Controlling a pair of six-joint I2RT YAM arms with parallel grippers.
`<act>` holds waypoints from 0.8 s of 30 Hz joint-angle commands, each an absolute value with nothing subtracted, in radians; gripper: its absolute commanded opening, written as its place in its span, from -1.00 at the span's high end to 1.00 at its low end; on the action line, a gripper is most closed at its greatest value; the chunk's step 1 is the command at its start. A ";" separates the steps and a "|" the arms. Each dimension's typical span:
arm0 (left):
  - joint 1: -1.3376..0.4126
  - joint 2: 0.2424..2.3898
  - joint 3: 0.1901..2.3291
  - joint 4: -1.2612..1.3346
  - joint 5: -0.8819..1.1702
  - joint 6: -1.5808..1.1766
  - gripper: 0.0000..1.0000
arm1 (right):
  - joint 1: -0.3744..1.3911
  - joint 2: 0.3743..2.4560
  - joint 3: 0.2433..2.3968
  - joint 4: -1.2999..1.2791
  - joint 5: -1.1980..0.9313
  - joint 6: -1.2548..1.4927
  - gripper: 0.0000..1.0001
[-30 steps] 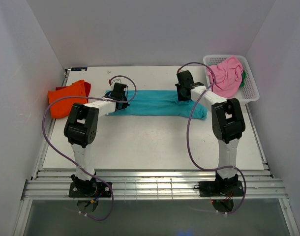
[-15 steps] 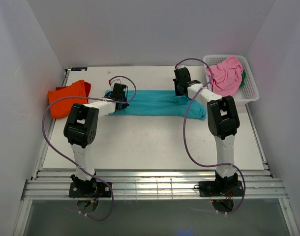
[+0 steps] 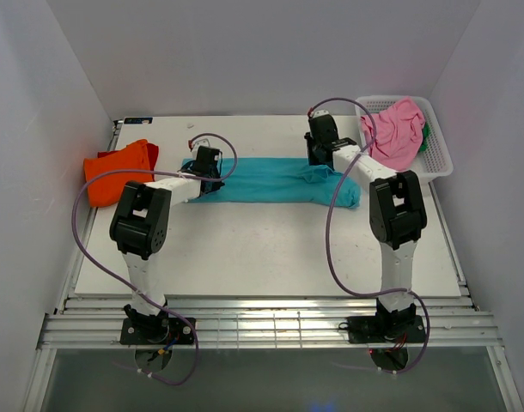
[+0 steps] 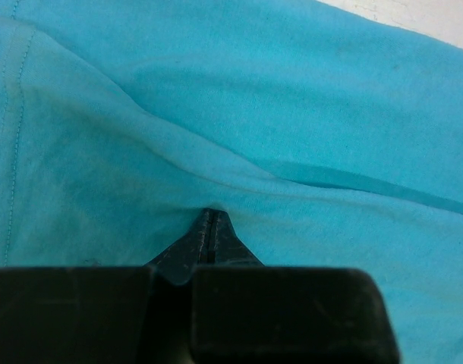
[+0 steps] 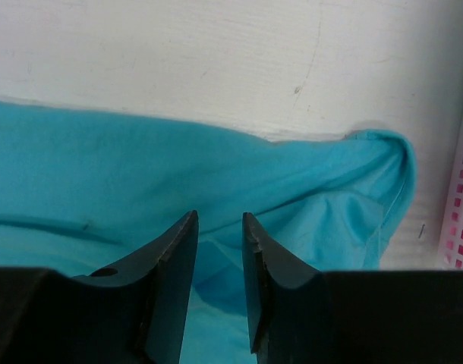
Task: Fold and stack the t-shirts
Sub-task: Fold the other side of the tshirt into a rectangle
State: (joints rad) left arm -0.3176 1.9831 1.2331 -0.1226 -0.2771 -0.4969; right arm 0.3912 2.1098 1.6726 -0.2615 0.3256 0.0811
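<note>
white table [image 3: 271, 249] — left hand [image 4: 209, 218] tight on teal t-shirt [image 3: 262, 180], its pinched fold hidden; right hand [image 5: 218, 221] parted above it

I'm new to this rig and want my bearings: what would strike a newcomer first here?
A long teal t-shirt stretched across the middle of the table, the left gripper pinching its left end and the right gripper open over its right end. Next, a bright orange t-shirt lying at the table's left edge, and a pink t-shirt heaped in the white basket at the far right.
</note>
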 commanded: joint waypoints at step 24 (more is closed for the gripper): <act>-0.310 1.919 1.181 -0.183 -0.270 -0.499 0.97 | 0.402 1.985 1.508 -0.321 0.144 0.077 0.37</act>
